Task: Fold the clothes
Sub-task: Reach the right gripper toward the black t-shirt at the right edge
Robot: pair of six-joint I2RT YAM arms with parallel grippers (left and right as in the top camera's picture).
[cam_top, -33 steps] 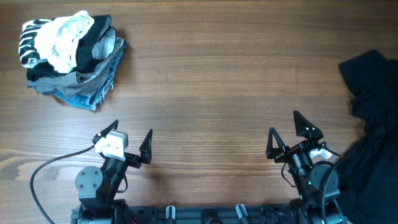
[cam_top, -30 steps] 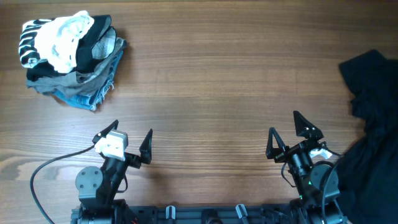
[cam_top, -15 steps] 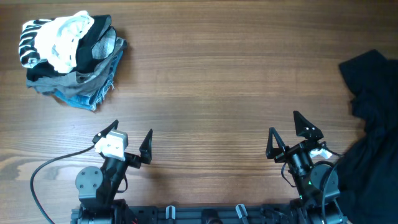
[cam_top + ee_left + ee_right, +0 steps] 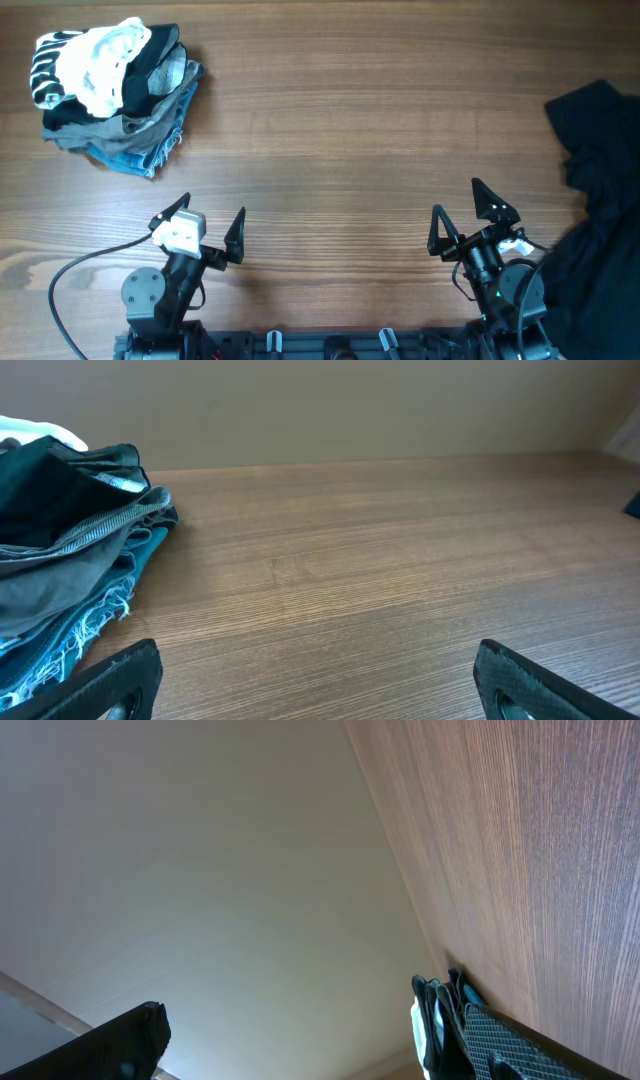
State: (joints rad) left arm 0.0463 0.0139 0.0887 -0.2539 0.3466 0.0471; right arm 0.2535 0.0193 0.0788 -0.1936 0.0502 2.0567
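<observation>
The black garment (image 4: pixel 600 200) lies crumpled at the table's right edge in the overhead view, running down past the right arm's base; no logo or buttons show. My right gripper (image 4: pixel 462 210) is open and empty, left of the garment and apart from it. My left gripper (image 4: pixel 205 222) is open and empty near the front left. In the left wrist view the left gripper (image 4: pixel 320 678) has its fingers spread wide over bare wood. In the right wrist view the right gripper (image 4: pixel 320 1040) is open, tilted sideways, facing a pale wall.
A pile of other clothes (image 4: pixel 110 90), striped white-and-black, grey and blue denim, sits at the back left; it also shows in the left wrist view (image 4: pixel 70 550) and far off in the right wrist view (image 4: pixel 432 1020). A cable (image 4: pixel 85 265) runs by the left arm.
</observation>
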